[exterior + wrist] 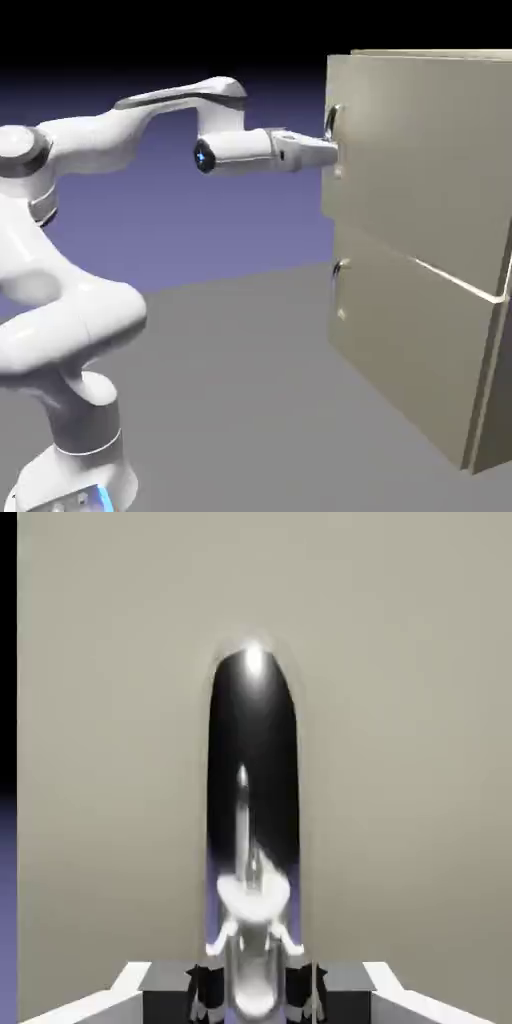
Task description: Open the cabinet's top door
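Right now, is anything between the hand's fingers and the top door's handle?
Nothing lies between them. In the hand view the fingers sit closed on either side of the handle, against the metal. The exterior view shows the hand at the top door.

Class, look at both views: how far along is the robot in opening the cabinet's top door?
Done: the arm has reached the cabinet, and the pincer is shut on the handle of the top door. In hand: the grip. Left: pulling further; the door is slightly ajar.
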